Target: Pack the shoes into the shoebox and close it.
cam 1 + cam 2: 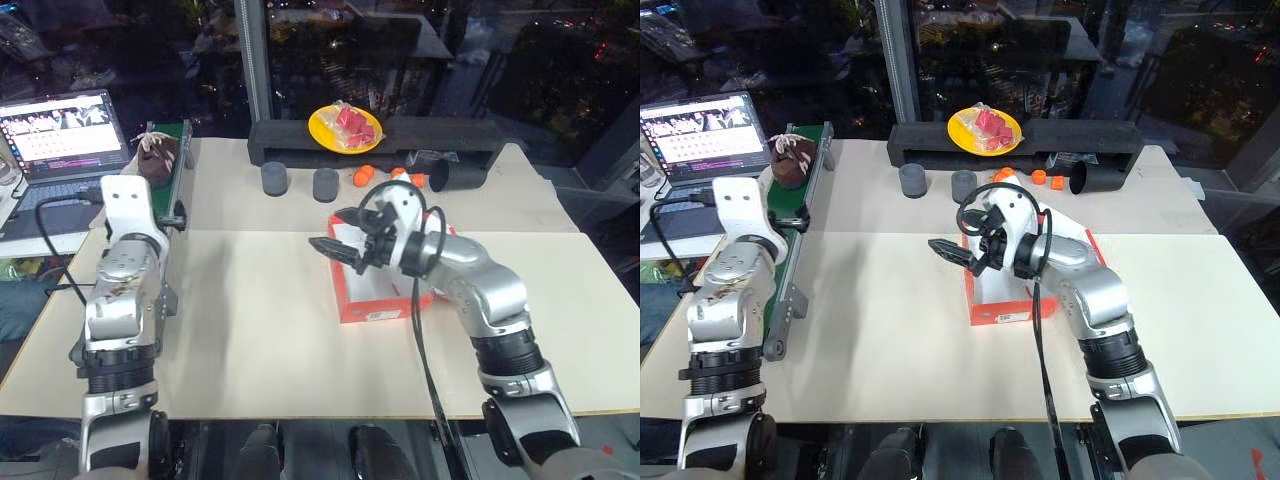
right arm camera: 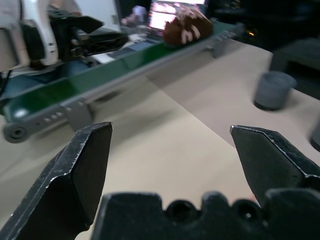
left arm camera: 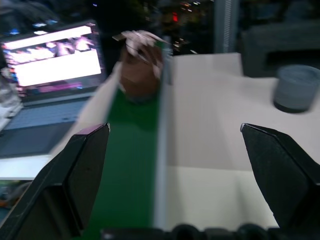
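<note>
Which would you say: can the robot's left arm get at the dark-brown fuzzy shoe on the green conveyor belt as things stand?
Probably yes. The open left gripper points along the green conveyor belt toward the dark-brown fuzzy shoe, and nothing lies on the belt between them.

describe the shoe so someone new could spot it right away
Start at the open laptop off the table's far left corner. Right beside it a narrow green conveyor belt runs along the table's left edge. The shoe sits at the belt's far end: a dark-brown fuzzy lump with cream-white laces, the only furry thing here, unlike the smooth grey cups nearby.
</note>
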`<state>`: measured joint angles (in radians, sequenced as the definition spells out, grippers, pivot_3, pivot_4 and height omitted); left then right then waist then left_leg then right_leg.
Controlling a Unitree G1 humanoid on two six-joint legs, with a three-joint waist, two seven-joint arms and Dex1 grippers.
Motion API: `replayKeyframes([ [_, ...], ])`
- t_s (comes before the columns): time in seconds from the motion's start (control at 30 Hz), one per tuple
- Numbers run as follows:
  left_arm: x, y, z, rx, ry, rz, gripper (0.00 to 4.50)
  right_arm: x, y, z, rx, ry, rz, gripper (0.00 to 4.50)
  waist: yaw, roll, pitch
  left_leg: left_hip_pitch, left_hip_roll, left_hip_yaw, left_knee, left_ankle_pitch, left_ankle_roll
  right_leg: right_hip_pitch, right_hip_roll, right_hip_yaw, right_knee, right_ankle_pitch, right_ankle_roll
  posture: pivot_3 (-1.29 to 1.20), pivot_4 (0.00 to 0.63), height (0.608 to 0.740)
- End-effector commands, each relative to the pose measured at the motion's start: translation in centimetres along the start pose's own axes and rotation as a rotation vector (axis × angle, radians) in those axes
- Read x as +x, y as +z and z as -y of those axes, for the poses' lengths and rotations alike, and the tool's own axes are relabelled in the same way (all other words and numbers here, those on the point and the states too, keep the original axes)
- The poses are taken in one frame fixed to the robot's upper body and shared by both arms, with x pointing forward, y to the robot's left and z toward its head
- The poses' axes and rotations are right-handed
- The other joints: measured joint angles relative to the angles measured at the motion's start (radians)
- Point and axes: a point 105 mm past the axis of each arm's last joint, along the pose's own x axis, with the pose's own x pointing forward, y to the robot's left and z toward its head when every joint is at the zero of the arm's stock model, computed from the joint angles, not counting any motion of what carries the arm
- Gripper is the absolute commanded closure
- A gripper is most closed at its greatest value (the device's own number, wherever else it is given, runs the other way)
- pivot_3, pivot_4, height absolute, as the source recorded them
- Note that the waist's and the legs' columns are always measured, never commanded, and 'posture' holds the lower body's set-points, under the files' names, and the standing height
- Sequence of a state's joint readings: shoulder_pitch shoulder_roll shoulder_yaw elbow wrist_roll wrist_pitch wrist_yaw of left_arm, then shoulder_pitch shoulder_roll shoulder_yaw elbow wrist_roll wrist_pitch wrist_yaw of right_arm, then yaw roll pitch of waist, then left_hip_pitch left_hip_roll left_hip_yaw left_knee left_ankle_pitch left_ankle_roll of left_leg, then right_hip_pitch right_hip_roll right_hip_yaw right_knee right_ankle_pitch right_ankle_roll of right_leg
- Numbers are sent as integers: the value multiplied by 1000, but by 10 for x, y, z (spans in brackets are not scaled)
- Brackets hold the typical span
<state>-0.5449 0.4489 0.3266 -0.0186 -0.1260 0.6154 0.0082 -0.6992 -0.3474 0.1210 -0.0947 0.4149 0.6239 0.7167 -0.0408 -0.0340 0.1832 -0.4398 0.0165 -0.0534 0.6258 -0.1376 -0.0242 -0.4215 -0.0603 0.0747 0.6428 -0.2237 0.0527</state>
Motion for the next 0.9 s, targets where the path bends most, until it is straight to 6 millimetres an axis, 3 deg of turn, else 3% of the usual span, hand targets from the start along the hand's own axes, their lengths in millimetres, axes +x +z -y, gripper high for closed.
replayKeyframes([
  [0.03, 2, 15, -26, -16, 50, 44, 0, 8, 19, -7, -50, 50, 58, 57, -2, 0, 0, 0, 0, 0, 0, 0, 0, 0, 0, 0, 0, 0, 0, 0, 150, 740],
  [0.23, 8, -8, -39, -70, 78, -30, 0, 19, 22, -15, -58, 92, 68, 57, -2, 0, 0, 0, 0, 0, 0, 0, 0, 0, 0, -1, 1, 0, 0, 0, 150, 740],
  [0.43, 11, -41, -39, -96, 58, -95, 0, 20, 22, -18, -56, 101, 71, 57, 0, -1, 0, 0, 0, -1, 0, 0, 0, 0, 0, -1, 0, 0, -1, 0, 150, 740],
  [0.9, 21, -74, -35, -110, 10, -177, 0, 9, 26, -12, -71, 55, 64, 57, -1, -1, 0, 0, 0, -1, -1, 0, 0, -1, 0, -1, 1, 1, -1, 0, 150, 740],
])
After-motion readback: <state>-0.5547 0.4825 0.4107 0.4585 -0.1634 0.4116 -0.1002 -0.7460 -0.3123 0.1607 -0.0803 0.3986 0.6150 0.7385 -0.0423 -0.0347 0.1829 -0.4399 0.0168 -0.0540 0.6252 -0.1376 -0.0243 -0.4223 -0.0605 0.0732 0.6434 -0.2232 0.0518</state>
